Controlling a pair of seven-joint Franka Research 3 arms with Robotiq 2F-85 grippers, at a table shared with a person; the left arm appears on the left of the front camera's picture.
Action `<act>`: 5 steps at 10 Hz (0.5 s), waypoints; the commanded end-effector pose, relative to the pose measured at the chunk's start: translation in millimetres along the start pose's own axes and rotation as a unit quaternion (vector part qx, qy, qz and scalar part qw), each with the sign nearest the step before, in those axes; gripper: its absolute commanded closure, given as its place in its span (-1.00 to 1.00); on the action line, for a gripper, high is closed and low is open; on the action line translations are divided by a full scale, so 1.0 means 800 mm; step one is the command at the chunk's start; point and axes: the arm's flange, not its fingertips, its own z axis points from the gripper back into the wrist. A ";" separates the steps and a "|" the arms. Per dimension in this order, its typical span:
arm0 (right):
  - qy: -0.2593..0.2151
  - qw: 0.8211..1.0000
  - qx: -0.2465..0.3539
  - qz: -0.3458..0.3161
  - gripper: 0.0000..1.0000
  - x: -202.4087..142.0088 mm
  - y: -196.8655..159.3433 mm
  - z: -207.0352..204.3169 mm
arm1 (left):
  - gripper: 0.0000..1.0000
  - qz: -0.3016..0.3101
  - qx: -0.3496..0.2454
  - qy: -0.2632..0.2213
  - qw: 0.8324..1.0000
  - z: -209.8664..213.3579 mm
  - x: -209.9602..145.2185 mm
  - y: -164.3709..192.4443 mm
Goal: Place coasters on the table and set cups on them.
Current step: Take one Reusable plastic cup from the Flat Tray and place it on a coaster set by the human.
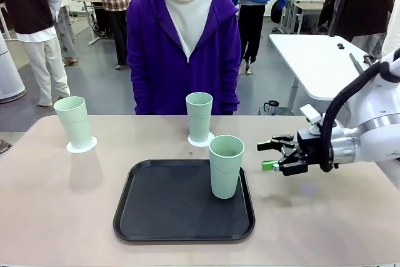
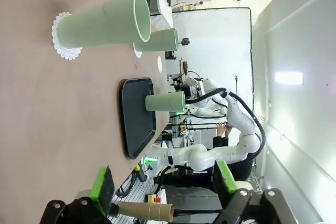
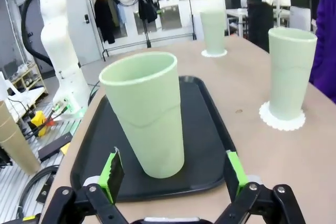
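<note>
Three pale green cups show in the front view. The left cup (image 1: 74,122) stands on a lacy white coaster (image 1: 82,145), and the middle cup (image 1: 199,115) on another coaster (image 1: 201,141). A third cup (image 1: 225,166) is upright on the black tray (image 1: 156,217). My right gripper (image 1: 270,156) hovers open just right of it, apart from it. In the right wrist view that cup (image 3: 147,114) stands just ahead of the open right gripper (image 3: 173,174), not between its fingers. My left gripper (image 2: 163,182) is open and holds nothing; the nearest cup (image 2: 102,24) on its coaster (image 2: 63,38) is well ahead.
A person in a purple hoodie (image 1: 184,42) stands at the far edge of the beige table (image 1: 62,204). In the left wrist view a small white round patch (image 2: 159,63) lies past the middle cup (image 2: 157,39); I cannot tell what it is. Bare tabletop lies on both sides of the tray.
</note>
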 end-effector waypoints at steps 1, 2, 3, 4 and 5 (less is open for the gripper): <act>0.011 1.000 0.001 0.002 -1.00 -0.009 -0.005 -0.025 | -1.00 -0.001 -0.002 -0.002 1.000 0.001 -0.002 -0.002; 0.017 1.000 0.009 0.007 -1.00 -0.012 -0.006 -0.033 | -1.00 -0.001 -0.002 -0.002 1.000 0.001 -0.002 -0.002; 0.017 1.000 0.014 0.012 -1.00 -0.014 -0.007 -0.040 | -1.00 -0.001 -0.002 -0.002 1.000 0.001 -0.002 -0.002; 0.018 1.000 0.020 0.012 -1.00 -0.015 -0.008 -0.046 | -1.00 -0.001 -0.002 -0.002 1.000 0.001 -0.002 -0.002; 0.018 0.999 0.023 0.017 -1.00 -0.014 -0.010 -0.052 | -1.00 -0.001 -0.002 -0.002 1.000 0.001 -0.002 -0.002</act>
